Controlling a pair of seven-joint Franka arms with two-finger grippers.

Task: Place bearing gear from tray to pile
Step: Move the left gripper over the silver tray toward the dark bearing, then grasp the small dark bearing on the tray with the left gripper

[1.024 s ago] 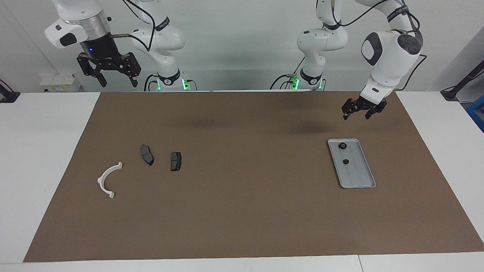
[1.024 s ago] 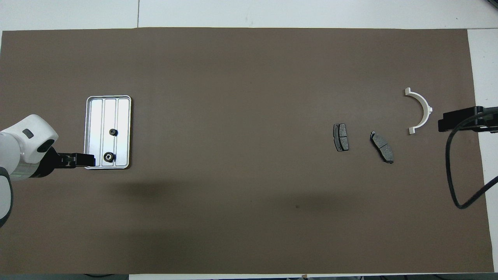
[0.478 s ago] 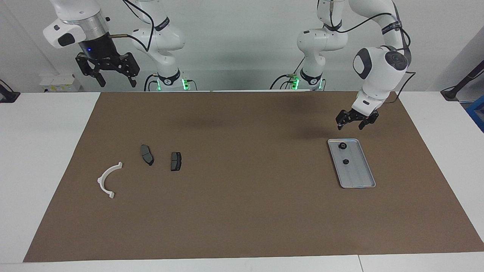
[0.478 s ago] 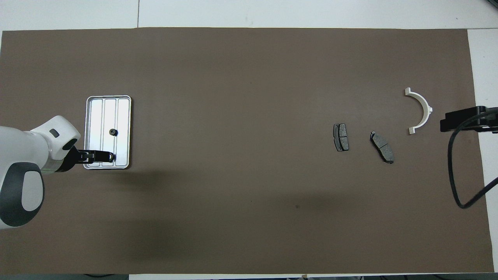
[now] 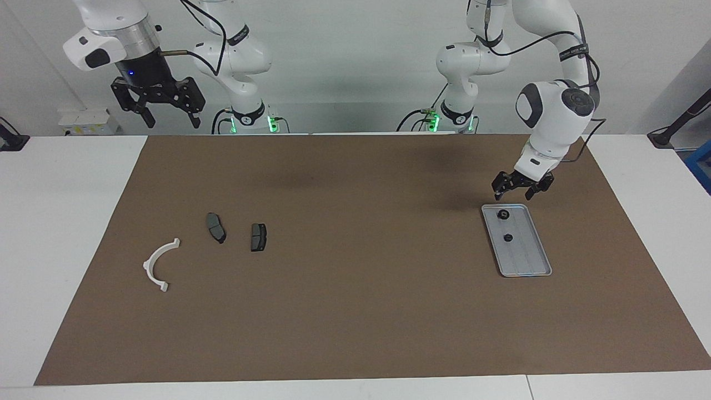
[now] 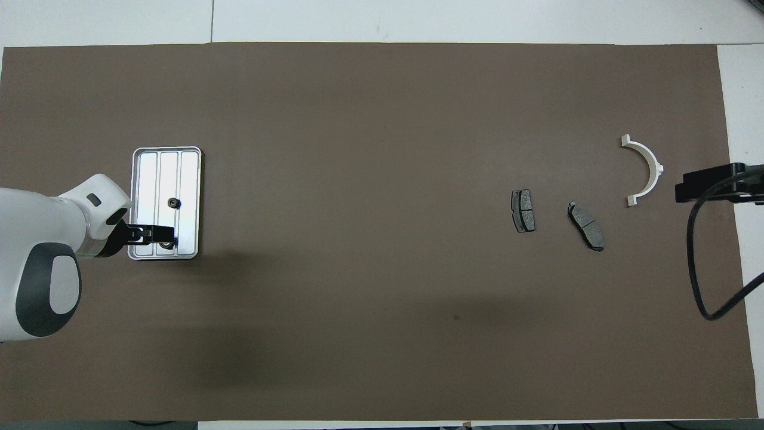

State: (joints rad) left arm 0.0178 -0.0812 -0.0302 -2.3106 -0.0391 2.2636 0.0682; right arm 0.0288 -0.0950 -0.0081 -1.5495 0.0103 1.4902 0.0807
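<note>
The brown mat (image 5: 355,255) covered the table. At the left arm's end lay the tray (image 5: 527,261), holding two gears; the nearer gear (image 5: 503,214) sat below the left gripper (image 5: 515,193), fingers spread, not touching. It should straddle that gear squarely before closing. The right gripper (image 5: 166,114), open, waited off beyond the pile (image 5: 214,239).

One camera sits high across the table, facing the 2 robots. The other looks steeply down from above them. Both stay far off and share the brown mat (image 5: 355,261) (image 6: 358,179).
</note>
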